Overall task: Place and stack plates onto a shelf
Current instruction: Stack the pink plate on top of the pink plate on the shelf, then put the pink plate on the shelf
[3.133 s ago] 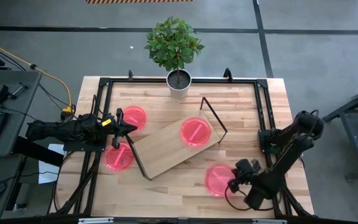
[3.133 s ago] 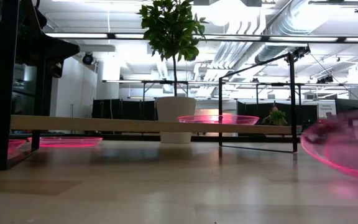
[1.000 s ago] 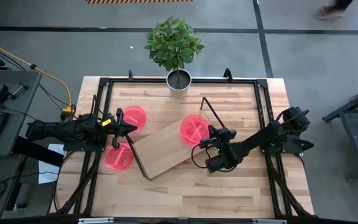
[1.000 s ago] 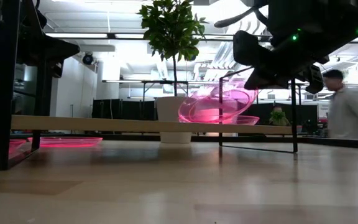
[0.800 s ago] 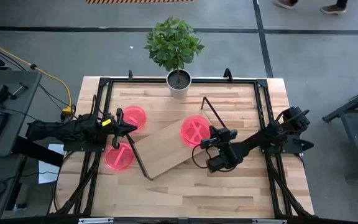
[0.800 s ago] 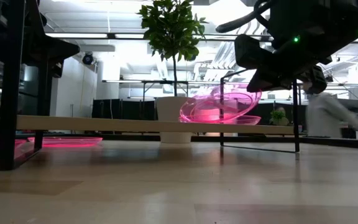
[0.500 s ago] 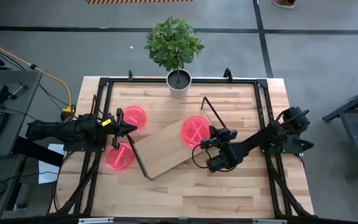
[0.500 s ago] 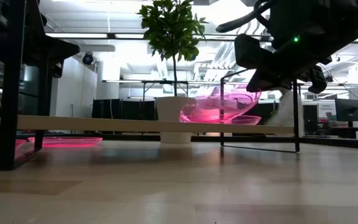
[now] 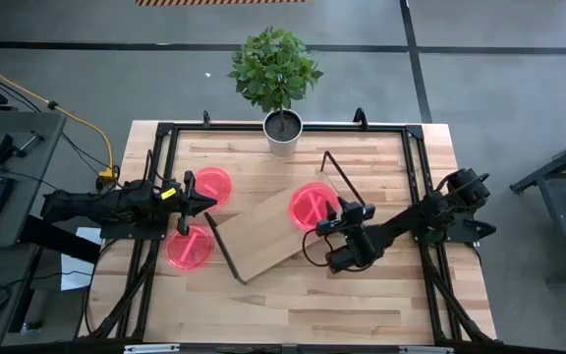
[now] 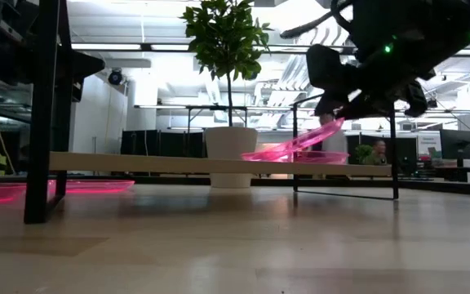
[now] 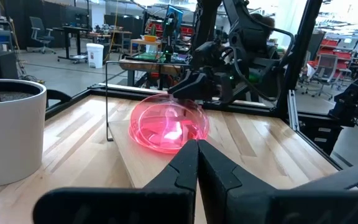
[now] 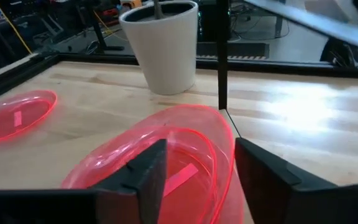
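The shelf (image 9: 263, 236) lies slantwise at the table's middle on black wire legs. On its far right end lie two pink plates (image 9: 312, 206). The lower plate (image 10: 321, 157) lies flat on the board. The upper plate (image 10: 296, 143) is tilted: its low edge rests on the lower plate and its raised edge is at my right gripper (image 12: 201, 165), whose fingers are open. Two more plates (image 9: 211, 185) (image 9: 187, 247) lie on the table at the left. Between them my left gripper (image 9: 202, 204) hovers shut and holds nothing. My right gripper has its fingers (image 12: 148, 171) apart on either side of the upper plate's raised rim (image 12: 227, 158), coming at it level from the table's right. Whether a finger touches the rim I cannot tell. The plate slants down from the gripper onto the lower plate.
A white pot (image 9: 283, 133) with a green plant stands at the table's far edge. The shelf's black wire leg (image 9: 340, 182) rises right beside the stacked plates. A black frame (image 9: 416, 167) runs around the table. Bare wood lies along the near edge.
The upper plate has tipped lower onto the plate beneath it, while its raised edge stays at my right gripper. The shelf has slid a little toward the table's right edge.
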